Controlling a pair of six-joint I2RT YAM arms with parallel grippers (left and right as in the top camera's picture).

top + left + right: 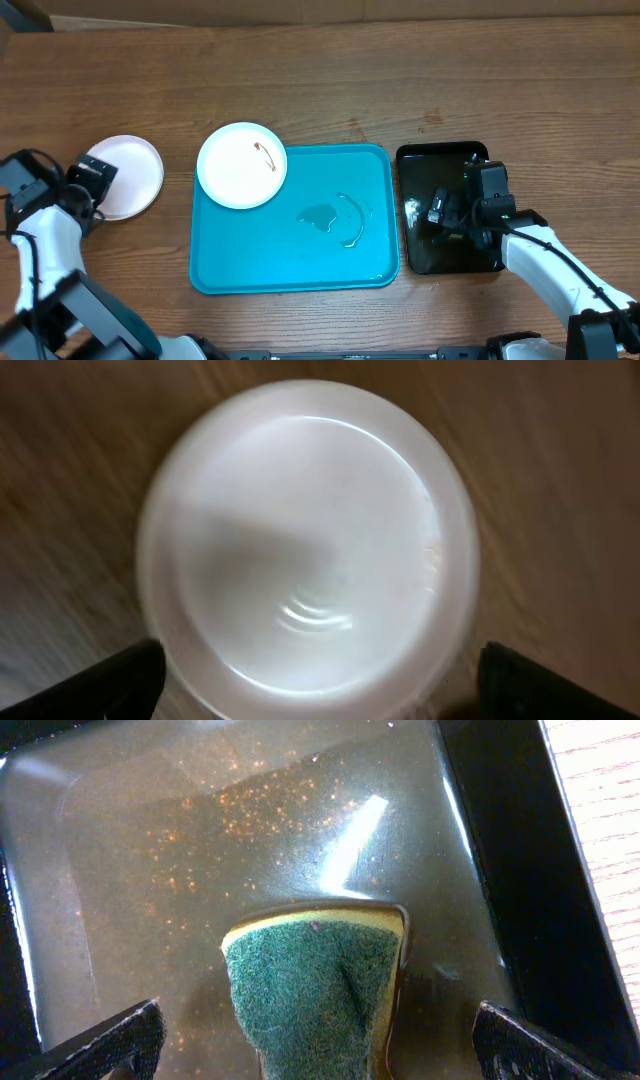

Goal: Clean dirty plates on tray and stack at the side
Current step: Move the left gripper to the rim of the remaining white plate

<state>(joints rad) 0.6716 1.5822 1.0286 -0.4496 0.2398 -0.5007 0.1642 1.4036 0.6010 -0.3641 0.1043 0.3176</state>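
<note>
A white plate (pixel 241 165) with small reddish smears lies on the far left corner of the turquoise tray (pixel 290 270), overhanging its rim. A second white plate (pixel 130 177) rests on the wood to the left of the tray and fills the left wrist view (pixel 310 530). My left gripper (pixel 98 174) hovers over this plate's left edge. It (pixel 320 675) is open, its dark fingertips (pixel 110 680) standing wide on either side of the rim. My right gripper (pixel 450 212) is open above a green and yellow sponge (pixel 310 990), its fingers (pixel 545 1045) apart from it.
The sponge lies in a glossy black tray (pixel 425 165) holding speckled water, right of the turquoise tray. A thin puddle (pixel 335 215) sits on the turquoise tray's right half. Bare wood lies behind the trays.
</note>
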